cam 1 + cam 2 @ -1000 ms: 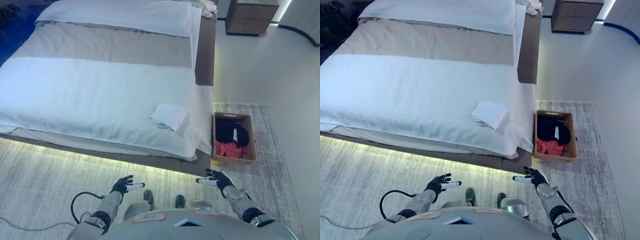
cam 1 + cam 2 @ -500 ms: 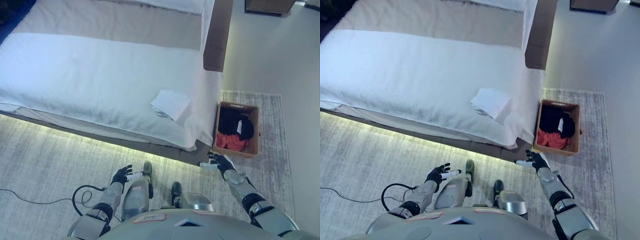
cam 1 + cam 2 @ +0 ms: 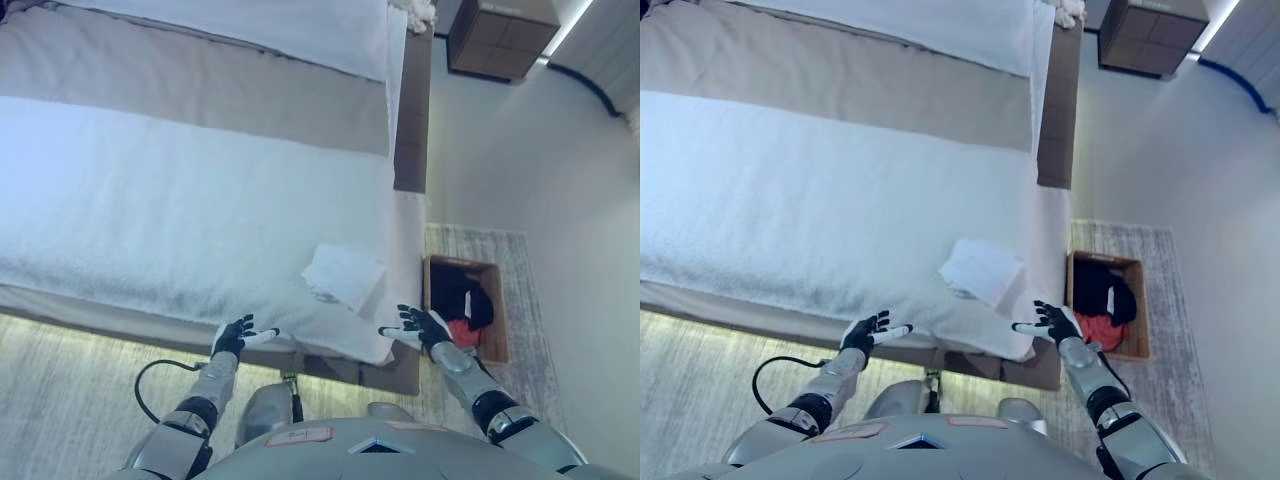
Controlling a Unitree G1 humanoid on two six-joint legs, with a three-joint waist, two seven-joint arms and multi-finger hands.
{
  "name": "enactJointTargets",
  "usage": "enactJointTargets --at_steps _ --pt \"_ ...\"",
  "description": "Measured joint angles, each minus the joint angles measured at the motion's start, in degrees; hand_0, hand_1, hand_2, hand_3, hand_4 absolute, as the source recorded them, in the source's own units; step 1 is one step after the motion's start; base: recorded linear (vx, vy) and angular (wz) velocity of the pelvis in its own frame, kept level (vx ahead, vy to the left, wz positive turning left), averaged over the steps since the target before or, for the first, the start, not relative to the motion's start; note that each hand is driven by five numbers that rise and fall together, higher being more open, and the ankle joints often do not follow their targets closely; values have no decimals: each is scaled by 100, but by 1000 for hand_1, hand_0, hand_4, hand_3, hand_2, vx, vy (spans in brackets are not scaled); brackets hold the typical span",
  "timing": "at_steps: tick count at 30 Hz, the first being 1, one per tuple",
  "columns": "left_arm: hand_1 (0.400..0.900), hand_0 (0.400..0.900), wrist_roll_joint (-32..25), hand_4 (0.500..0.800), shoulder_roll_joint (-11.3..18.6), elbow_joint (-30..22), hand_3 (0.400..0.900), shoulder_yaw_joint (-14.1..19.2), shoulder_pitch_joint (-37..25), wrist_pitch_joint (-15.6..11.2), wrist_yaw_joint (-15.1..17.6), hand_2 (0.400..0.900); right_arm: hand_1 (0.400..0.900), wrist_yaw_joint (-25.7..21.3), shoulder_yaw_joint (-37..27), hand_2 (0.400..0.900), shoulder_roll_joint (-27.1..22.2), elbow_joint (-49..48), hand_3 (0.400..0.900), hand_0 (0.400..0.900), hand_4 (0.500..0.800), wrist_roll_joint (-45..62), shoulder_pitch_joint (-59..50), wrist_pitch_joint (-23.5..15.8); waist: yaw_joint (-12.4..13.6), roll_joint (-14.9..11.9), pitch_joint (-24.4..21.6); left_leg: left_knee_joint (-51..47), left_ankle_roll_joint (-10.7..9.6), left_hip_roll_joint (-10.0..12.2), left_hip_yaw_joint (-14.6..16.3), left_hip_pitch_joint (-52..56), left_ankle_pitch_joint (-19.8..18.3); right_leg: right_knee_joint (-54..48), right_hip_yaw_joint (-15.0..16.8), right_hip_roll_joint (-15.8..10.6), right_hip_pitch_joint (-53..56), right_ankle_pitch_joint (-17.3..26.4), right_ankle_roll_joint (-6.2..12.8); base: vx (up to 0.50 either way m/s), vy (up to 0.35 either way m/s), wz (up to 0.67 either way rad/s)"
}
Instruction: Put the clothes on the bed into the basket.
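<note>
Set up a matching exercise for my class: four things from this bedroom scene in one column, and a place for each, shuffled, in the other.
1. white folded cloth
2. basket
3. right hand
4. wooden cabinet

A. on the rug beside the bed
B. on the bed near its corner
C. far end of the room
D. open, above the bed's corner

Pairs: 1-B, 2-A, 3-D, 4-C

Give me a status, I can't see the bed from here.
Both hands open, left hand, right hand, holding nothing. White folded cloth on bed. Basket right, holding clothes. Nothing blocking.
</note>
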Motion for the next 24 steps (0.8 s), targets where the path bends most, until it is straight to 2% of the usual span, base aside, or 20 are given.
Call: enactJointTargets --at_steps 2,3,5,7,8,9,10,11,12,13,15,18,19,21,24 --pt "900 900 5 800 54 -1 900 -106 -190 5 21 900 900 -52 29 900 -35 -163 900 900 800 -122 -122 10 4 115 141 -13 155 -38 -140 264 -119 186 -416 -328 -159 -3 4 225 97 -1" --pt "900 900 4 800 73 -7 900 -171 -287 0 49 900 900 -174 219 900 -141 -325 900 900 800 -362 -263 11 15 245 266 -37 238 40 -140 398 -179 -45 -618 -342 -290 -25 1 144 15 2" --pt "900 900 6 800 124 -4 900 -171 -410 -1 146 900 900 -333 444 900 -280 -502 900 900 800 -753 -593 7 15 353 490 -38 236 105 -162 449 -178 -684 -789 -319 -617 -13 25 113 -65 15" --pt "900 900 10 800 117 9 900 -221 -565 -4 222 900 900 -477 593 900 -501 -526 900 900 800 -1190 -1053 15 32 492 634 -46 167 226 -189 327 -212 -2031 -905 -195 -359 30 140 135 -165 30" --pt "900 900 7 800 101 33 900 -206 -621 1 234 900 900 -591 619 900 -584 -575 900 900 800 -1315 -1262 17 13 506 720 -36 148 252 -232 257 -198 -2890 -876 -141 -201 172 310 144 -201 42" --pt "900 900 9 800 90 61 900 -187 -664 -2 251 900 900 -649 630 900 -684 -640 900 900 800 -1450 -1446 23 25 499 806 -85 147 294 -292 233 -245 -3631 -661 -7 -88 357 443 180 -202 73" --pt "900 900 11 800 89 165 900 -169 -735 7 250 900 900 -732 637 900 -757 -711 900 900 800 -1489 -1606 21 -2 496 885 -158 -5 322 -304 202 -126 -4311 -332 137 58 675 498 147 -196 88" --pt "900 900 10 800 92 180 900 -171 -773 8 249 900 900 -830 640 900 -798 -730 900 900 800 -1507 -1685 23 -14 402 935 -155 -64 299 -372 141 -92 -4932 -182 184 237 1120 424 207 -287 112" --pt "900 900 9 800 83 176 900 -174 -849 9 247 900 900 -875 626 900 -844 -767 900 900 800 -1532 -1712 119 -69 253 989 -157 -285 214 -491 50 29 -4872 -65 205 369 1603 399 206 -344 102" --pt "900 900 9 800 39 165 900 -175 -899 -12 255 900 900 -880 635 900 -901 -725 900 900 800 -1563 -1765 209 -146 211 1042 -166 -457 223 -693 -51 114 -4847 -278 203 387 1532 338 136 -218 51" --pt "900 900 9 800 -42 139 900 -194 -970 -19 248 900 900 -873 674 900 -907 -515 900 900 800 -1558 -1806 255 -153 228 1051 -163 -668 413 -981 -268 223 -4813 -589 419 276 1545 323 164 -223 57" --pt "900 900 -19 800 -143 115 900 -225 -862 4 270 900 900 -815 701 900 -905 -431 900 900 800 -1549 -1938 256 -141 278 1045 -135 -963 612 -1270 -672 213 -4800 -765 723 1 1443 72 102 -244 44" --pt "900 900 -23 800 -135 115 900 -227 -857 1 322 900 900 -811 783 900 -917 -387 900 900 800 -1545 -2003 260 -145 283 1041 -135 -1039 623 -1319 -814 261 -4809 -826 730 -106 1473 22 19 -99 6" --pt "900 900 -17 800 -175 108 900 -455 -860 6 350 900 900 -776 919 900 -904 -209 900 900 800 -1532 -2172 258 -112 299 1053 -160 -1060 706 -1414 -1107 273 -4810 -926 828 -359 1499 -51 24 -132 7" --pt "900 900 -33 800 -294 123 900 -575 -795 63 361 900 900 -731 1125 900 -806 62 900 900 800 -1395 -2360 245 -3 313 1076 -159 -1068 786 -1447 -1328 355 -4757 -955 898 -584 1504 -86 8 -91 5"
